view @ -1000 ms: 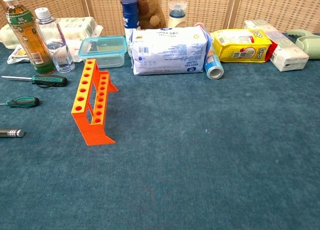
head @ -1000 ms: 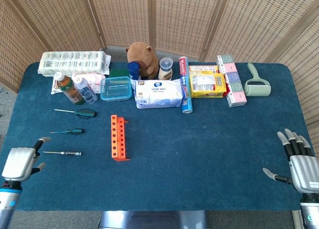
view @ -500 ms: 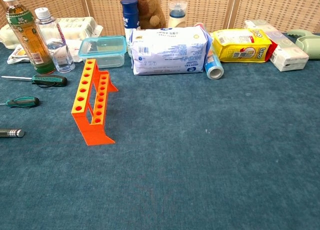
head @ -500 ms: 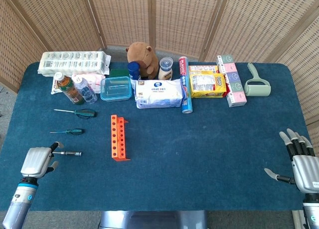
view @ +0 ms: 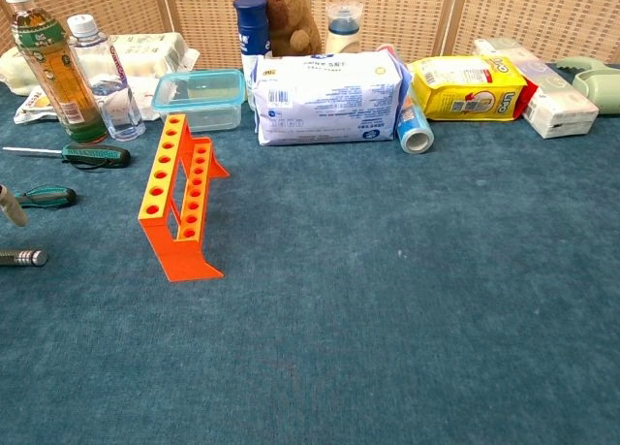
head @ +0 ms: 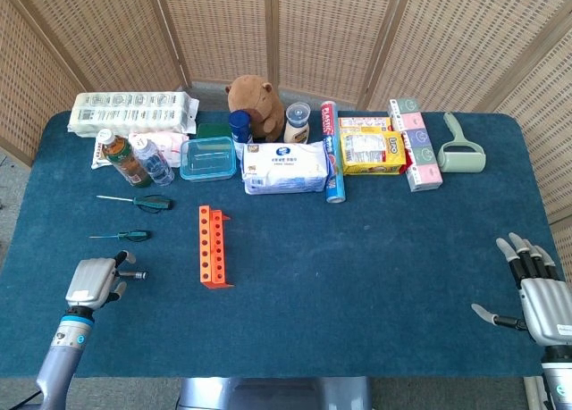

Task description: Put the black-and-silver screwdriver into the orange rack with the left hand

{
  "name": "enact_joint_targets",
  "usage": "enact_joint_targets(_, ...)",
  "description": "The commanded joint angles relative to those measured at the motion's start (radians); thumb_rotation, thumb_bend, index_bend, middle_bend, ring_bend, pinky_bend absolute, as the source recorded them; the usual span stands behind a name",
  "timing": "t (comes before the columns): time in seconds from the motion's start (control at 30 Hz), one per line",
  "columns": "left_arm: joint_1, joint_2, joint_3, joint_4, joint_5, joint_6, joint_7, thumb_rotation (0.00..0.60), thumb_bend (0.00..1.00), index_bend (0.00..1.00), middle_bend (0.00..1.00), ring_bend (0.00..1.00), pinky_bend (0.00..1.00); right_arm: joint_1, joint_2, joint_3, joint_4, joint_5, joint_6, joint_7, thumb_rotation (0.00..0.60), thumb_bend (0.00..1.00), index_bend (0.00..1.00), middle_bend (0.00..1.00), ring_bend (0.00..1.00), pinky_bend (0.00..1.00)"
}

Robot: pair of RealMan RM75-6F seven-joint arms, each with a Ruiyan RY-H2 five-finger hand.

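Observation:
The black-and-silver screwdriver (head: 133, 273) lies flat on the blue tablecloth at the left, and only its handle end shows (view: 23, 258). My left hand (head: 93, 282) hovers over its shaft with the fingers apart, holding nothing. One fingertip (view: 10, 205) shows at the left edge of the chest view, above the screwdriver. The orange rack (head: 214, 246) stands upright to the right of the screwdriver, its rows of holes empty (view: 177, 198). My right hand (head: 536, 292) hovers open over the table's near right corner, far from both.
Two green-handled screwdrivers (head: 136, 235) (head: 150, 201) lie beyond the black one. Behind them stand two bottles (head: 122, 156), a clear blue-lidded box (head: 208, 157), a wipes pack (head: 286, 167), a plush toy (head: 254, 102) and snack boxes (head: 372, 149) along the back.
My left hand has slid right and forward along the table's left side until it covers the screwdriver's shaft. The screwdriver, rack and right hand have stayed put.

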Motion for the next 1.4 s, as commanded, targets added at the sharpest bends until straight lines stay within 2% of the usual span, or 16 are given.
enact_joint_targets(0.03, -0.005, -0.011, 0.000, 0.009, -0.006, -0.004, 0.006, 0.600, 0.33, 0.37, 1.00, 1.00, 1.00, 0.001, 0.001, -0.002, -0.002, -0.002, -0.003, 0.001, 0.410, 0.00, 0.04, 0.00, 0.00, 0.00)
enact_joint_targets(0.33, -0.012, -0.040, 0.007, 0.030, -0.021, -0.012, 0.023, 0.600, 0.35, 0.44, 1.00, 1.00, 1.00, 0.004, 0.005, -0.012, -0.011, -0.011, -0.016, 0.002, 0.409, 0.00, 0.04, 0.00, 0.00, 0.00)
enact_joint_targets(0.97, -0.027, -0.092, 0.004, 0.083, -0.047, -0.003, 0.070, 0.600, 0.35, 0.44, 1.00, 1.00, 1.00, 0.006, 0.021, -0.014, -0.017, -0.010, -0.023, 0.031, 0.411, 0.00, 0.04, 0.00, 0.00, 0.00)
enact_joint_targets(1.17, -0.026, -0.098, 0.006, 0.094, -0.058, -0.008, 0.066, 0.600, 0.39, 0.45, 1.00, 1.00, 1.00, 0.008, 0.021, -0.017, -0.016, -0.012, -0.027, 0.032, 0.410, 0.00, 0.04, 0.00, 0.00, 0.00)
enact_joint_targets(1.4, -0.027, -0.100, 0.008, 0.095, -0.069, -0.013, 0.073, 0.600, 0.45, 0.50, 1.00, 1.00, 1.00, 0.010, 0.019, -0.019, -0.017, -0.014, -0.030, 0.027, 0.411, 0.00, 0.04, 0.00, 0.00, 0.00)
